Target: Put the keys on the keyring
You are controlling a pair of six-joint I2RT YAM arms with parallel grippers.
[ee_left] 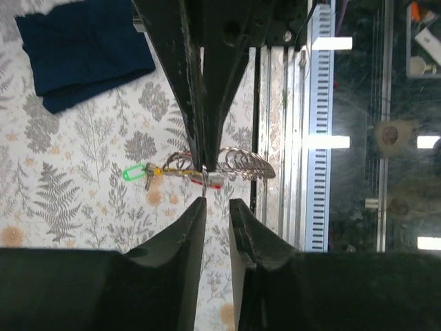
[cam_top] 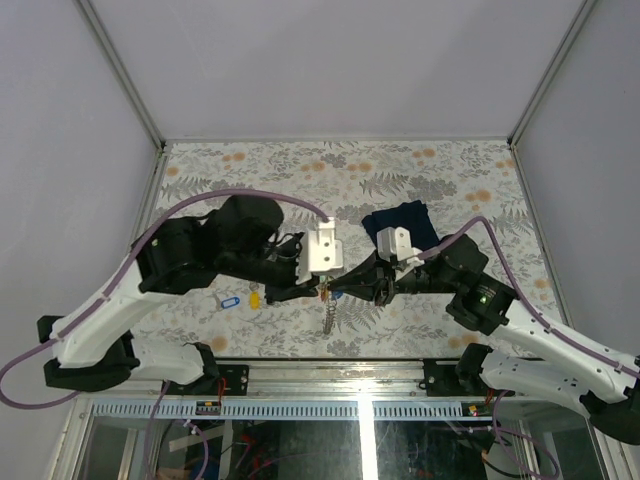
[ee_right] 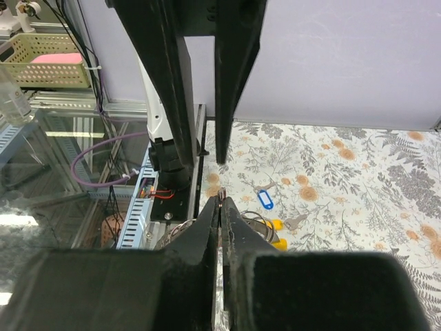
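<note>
My right gripper [cam_top: 337, 291] is shut on the silvery keyring [cam_top: 326, 294] and holds it above the table; its rim shows at my fingertips in the right wrist view [ee_right: 221, 200]. In the left wrist view the ring's coils [ee_left: 242, 163] hang from the right gripper's shut fingers [ee_left: 204, 103], with a green-tagged key [ee_left: 135, 172] and red and yellow tags beside them. My left gripper [ee_left: 216, 201] is open, its tips just short of the ring. A blue-tagged key [cam_top: 230, 300] and a yellow-tagged key [cam_top: 254, 298] lie on the table, also in the right wrist view [ee_right: 265, 200].
A dark navy folded cloth [cam_top: 400, 224] lies behind the right arm, also in the left wrist view [ee_left: 83, 48]. The table's near edge with its metal rail [cam_top: 330, 370] is just below the grippers. Grey walls enclose the floral table.
</note>
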